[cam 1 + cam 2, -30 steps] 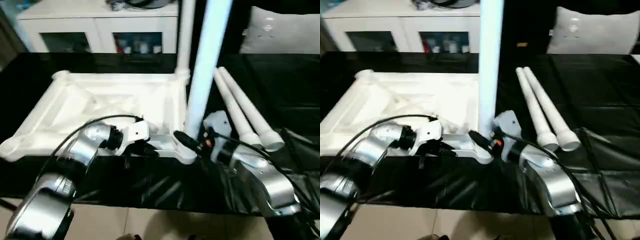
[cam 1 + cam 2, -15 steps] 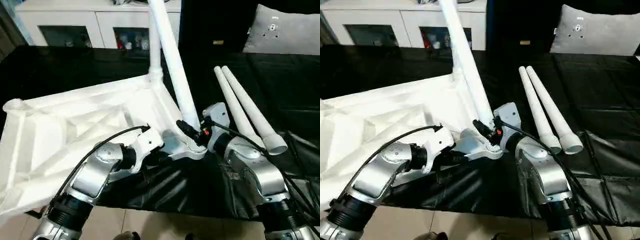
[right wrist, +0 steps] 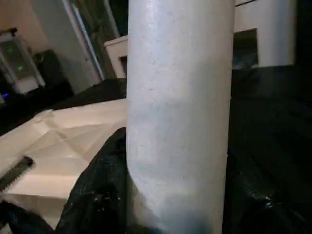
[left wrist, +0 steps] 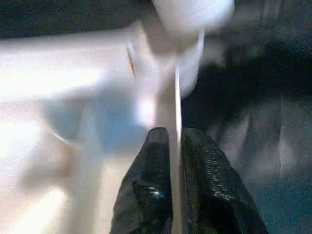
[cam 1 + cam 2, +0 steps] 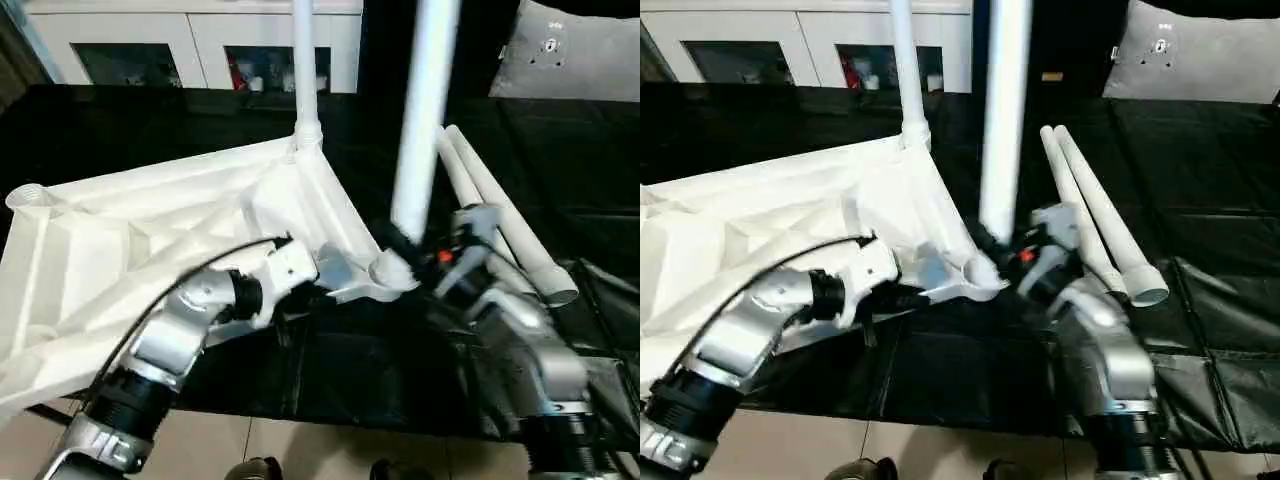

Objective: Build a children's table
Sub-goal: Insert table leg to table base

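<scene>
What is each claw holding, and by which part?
Left claw: a thin rib edge of the tabletop near its corner socket. Right claw: the upright leg, low down, just above that socket.

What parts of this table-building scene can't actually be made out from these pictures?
- Tops of both upright legs, the far leg and the near leg: cut off by the top edge in the eye views.
- Whether the near leg is fully seated in its corner socket: motion blur and the right gripper cover the joint.
- The tabletop near corner: cut off by the left edge.
- Cabinet contents: too small.
</scene>
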Controlling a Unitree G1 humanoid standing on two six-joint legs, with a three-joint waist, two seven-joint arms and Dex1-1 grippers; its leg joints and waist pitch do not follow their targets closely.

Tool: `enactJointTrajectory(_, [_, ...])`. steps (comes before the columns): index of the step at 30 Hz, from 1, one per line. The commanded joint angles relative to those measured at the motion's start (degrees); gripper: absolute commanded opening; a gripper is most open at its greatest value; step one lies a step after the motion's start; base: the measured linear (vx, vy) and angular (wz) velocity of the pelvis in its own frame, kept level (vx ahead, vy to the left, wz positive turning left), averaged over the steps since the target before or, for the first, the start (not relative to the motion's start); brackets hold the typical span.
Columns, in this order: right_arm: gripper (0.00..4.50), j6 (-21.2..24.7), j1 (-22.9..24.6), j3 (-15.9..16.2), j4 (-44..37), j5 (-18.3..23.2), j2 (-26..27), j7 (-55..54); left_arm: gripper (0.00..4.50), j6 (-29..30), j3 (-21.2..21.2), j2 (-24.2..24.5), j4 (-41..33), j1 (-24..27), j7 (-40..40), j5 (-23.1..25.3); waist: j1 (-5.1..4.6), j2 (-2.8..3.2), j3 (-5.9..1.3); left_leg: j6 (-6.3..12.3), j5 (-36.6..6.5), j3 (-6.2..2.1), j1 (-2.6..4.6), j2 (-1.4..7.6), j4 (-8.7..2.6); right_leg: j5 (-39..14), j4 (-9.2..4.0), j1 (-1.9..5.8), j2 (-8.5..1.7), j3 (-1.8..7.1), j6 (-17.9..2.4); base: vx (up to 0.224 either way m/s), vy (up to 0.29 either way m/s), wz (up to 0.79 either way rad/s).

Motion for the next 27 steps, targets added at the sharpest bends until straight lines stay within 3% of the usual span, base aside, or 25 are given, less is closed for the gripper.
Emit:
enactJointTrajectory(1, [1.89, 1.91, 0.11, -1.07, -2.91, 3.47, -0.66, 2.29, 0.78, -0.34, 2.87, 0.27, -2.29, -1.2, -1.92, -4.4, 0.48, 0.36, -5.04, 6.07, -4.68, -1.07, 1.19, 2.98, -2.53, 5.08, -1.86, 3.74, -4.63, 2.28, -16.86, 0.0, 0.0, 0.0])
enactJointTrajectory(3, [1.89, 2.56, 0.03, -1.22, -3.34, 4.19, -0.98, 2.8, 0.95, 0.51, 3.42, 0.08, -2.63, -1.35, -2.76, -6.03, 0.75, 0.27, -4.76, 5.41, -6.56, -1.04, 1.23, 3.14, -2.72, 0.96, -2.14, 3.62, -4.59, 2.29, -16.6, 0.0, 0.0, 0.0])
enactJointTrajectory(6, [1.89, 4.94, -0.14, -0.96, -4.41, 5.32, -2.03, 3.41, 1.1, 4.49, 6.44, -1.45, -3.79, -3.09, -3.27, -10.84, 0.86, 0.19, -4.28, 2.63, -11.1, -0.96, 1.5, 3.13, -2.97, -9.36, -2.93, 3.39, -4.64, 2.45, -14.89, 0.0, 0.0, 0.0])
enactJointTrajectory(7, [1.89, 5.35, -0.24, -0.74, -4.77, 5.46, -2.22, 3.82, 1.22, 5.21, 7.56, -2.29, -3.25, -4.12, -2.1, -11.47, 0.92, 0.45, -4.36, 2.19, -11.44, -1.04, 1.56, 3.12, -2.91, -10.52, -2.92, 3.32, -4.64, 2.45, -14.58, 0.0, 0.0, 0.0])
enactJointTrajectory(11, [1.89, 7.46, 0.08, 0.84, -6.87, 6.51, -2.71, 5.41, 1.53, 10.33, 13.24, -7.03, -0.43, -9.62, 4.23, -16.7, 1.02, 0.02, -4.28, 0.54, -14.29, -1.09, 1.7, 2.93, -2.79, -16.41, -3.48, 3.11, -4.49, 2.4, -12.62, 0.0, 0.0, 0.0])
enactJointTrajectory(17, [1.89, 9.21, 0.29, 2.75, -8.66, 7.24, -2.2, 5.95, 1.79, 17.22, 15.76, -11.39, -1.9, -12.96, 4.72, -25.47, 1.21, -0.18, -4.81, 2.0, -10.35, -1.1, 1.09, 2.64, -2.25, -12.71, -3.0, 3.35, -4.48, 2.37, -12.74, 0.0, 0.0, 0.0])
enactJointTrajectory(21, [1.89, 10.04, -0.05, 3.64, -9.27, 7.24, -1.94, 5.99, 1.79, 20.42, 13.91, -12.71, -2.55, -13.27, 3.63, -26.31, 1.46, -0.02, -5.19, 3.35, -7.11, -1.1, 0.86, 2.55, -1.88, -9.47, -2.76, 3.52, -4.34, 2.23, -12.83, 0.0, 0.0, 0.0])
enactJointTrajectory(27, [1.89, 9.98, 0.46, 5.3, -10.54, 5.79, -3.07, 6.71, 1.79, 22.61, 12.1, -13.44, -2.06, -13.51, 5.26, -27.17, 2.1, 0.18, -5.15, 3.17, -7.9, -1.07, 1.11, 2.66, -1.82, -11.03, -2.96, 3.41, -4.26, 2.19, -12.35, 0.0, 0.0, 0.0])
